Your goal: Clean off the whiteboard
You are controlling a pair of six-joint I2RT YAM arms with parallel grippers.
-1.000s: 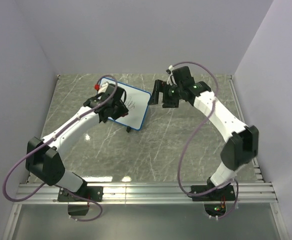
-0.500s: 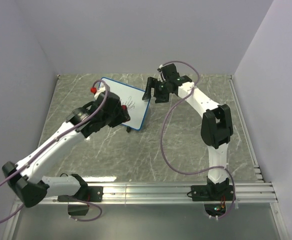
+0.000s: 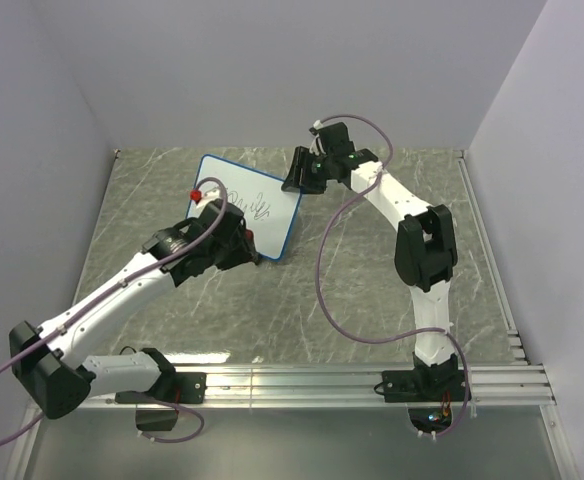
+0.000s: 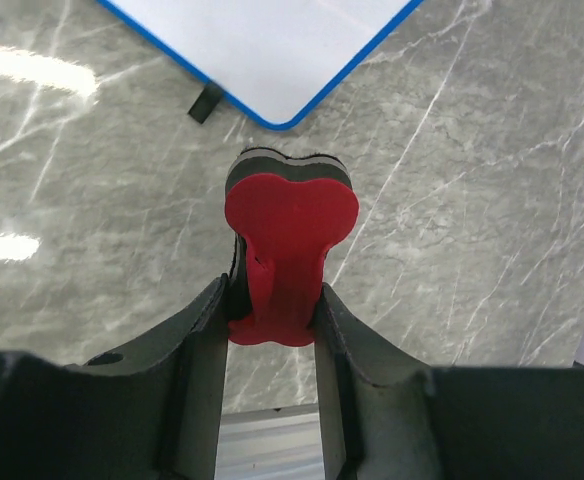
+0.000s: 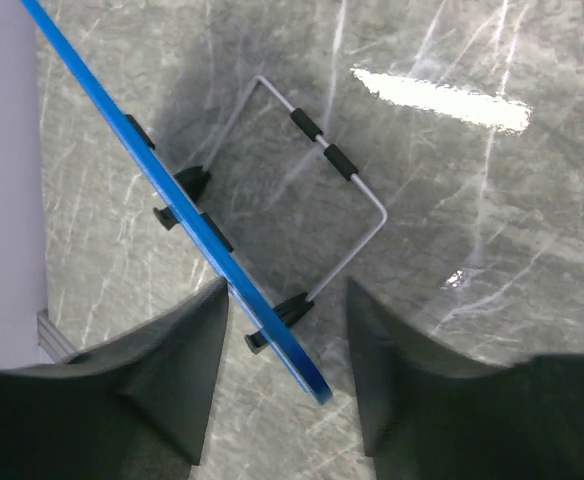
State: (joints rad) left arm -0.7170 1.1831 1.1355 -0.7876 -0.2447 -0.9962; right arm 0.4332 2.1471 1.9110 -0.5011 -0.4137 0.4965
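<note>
**Item: whiteboard [image 3: 234, 185].** Small rectangular board with a white face, a blue rim and rounded corners. A loose black scribble [image 3: 256, 208] sits on the face, toward the half nearer the right end effector. The left wrist view shows one small black foot [image 4: 206, 102] under the rim.

**Position.** It stands on the grey marbled table [image 3: 372, 300], propped on a bent wire stand [image 5: 357, 195] that has two black sleeves on its outer bar. The board lies just ahead of the left end effector [image 3: 240, 243]. One rounded corner is directly beyond the fingertips and apart from them. The edge of the board's opposite end reaches in between the fingers of the right end effector [image 3: 294, 175].

**Orientation.** From above, the long axis runs across the table, with the end by the right end effector slightly nearer the arm bases. The written face is turned up and toward the left end effector, and the back and stand face the right one.

**Left end effector.** It is closed on a red-and-black eraser [image 4: 290, 240], clamped by its narrow waist. The broad end juts past the fingertips toward the board's corner without touching it.

**Right end effector.** The fingers are about half open, closing, and grip nothing yet. The blue rim runs edge-on into the gap between them. Contact with the nearer finger cannot be judged.

**Obscured.**
- The left arm covers the board's near edge in the top view.
- The left wrist view crops all but one corner of the board.
- The scribble's strokes are too fine to read.
</note>
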